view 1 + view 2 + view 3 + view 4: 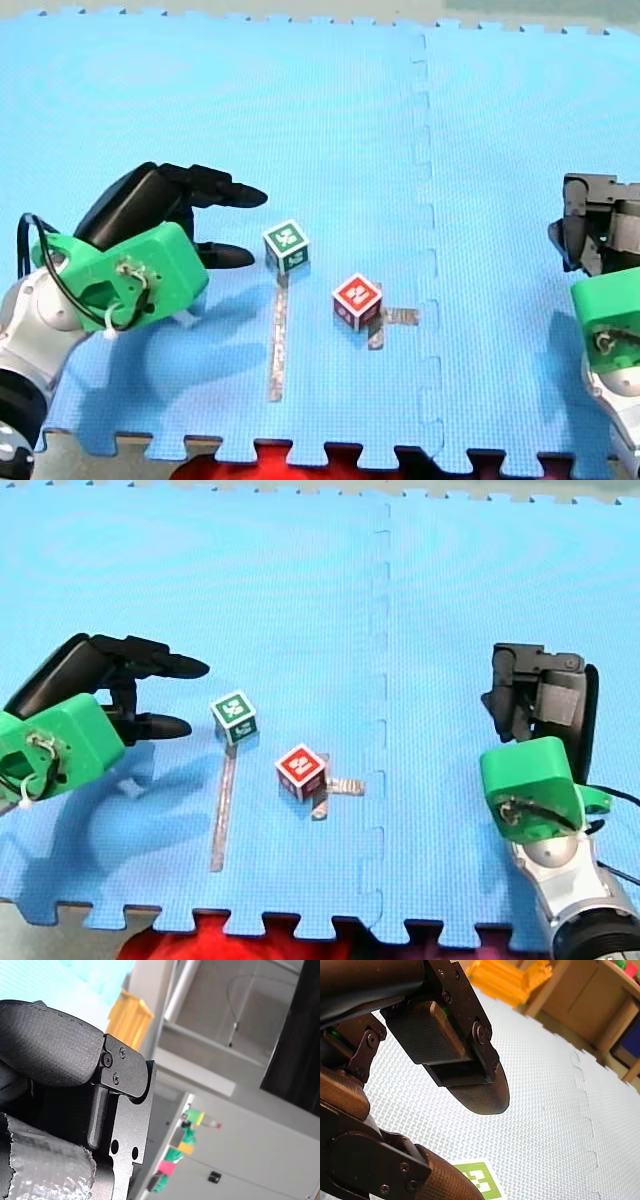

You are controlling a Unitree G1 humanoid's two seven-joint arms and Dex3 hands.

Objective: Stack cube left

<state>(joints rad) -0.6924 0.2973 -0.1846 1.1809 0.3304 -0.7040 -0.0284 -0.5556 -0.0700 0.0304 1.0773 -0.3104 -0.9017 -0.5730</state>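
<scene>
A green cube (286, 246) with a white marker on top stands on the blue foam mat (300, 120), left of centre. A red cube (357, 300) stands apart from it, a little nearer and to the right. My left hand (250, 226) hovers just left of the green cube, its fingers (235, 194) reaching toward it without touching, holding nothing. The cube's green marker (480, 1180) peeks out beside that hand's fingers (470, 1090) in the second wrist view. My right hand (515, 705) is at the mat's right side, far from both cubes, curled and holding nothing.
A long strip of silver tape (277, 345) runs from the green cube toward the front edge. A short strip (395, 318) lies beside the red cube. A jigsaw seam (430, 250) crosses the mat right of the cubes. Something red shows beyond part of the front edge.
</scene>
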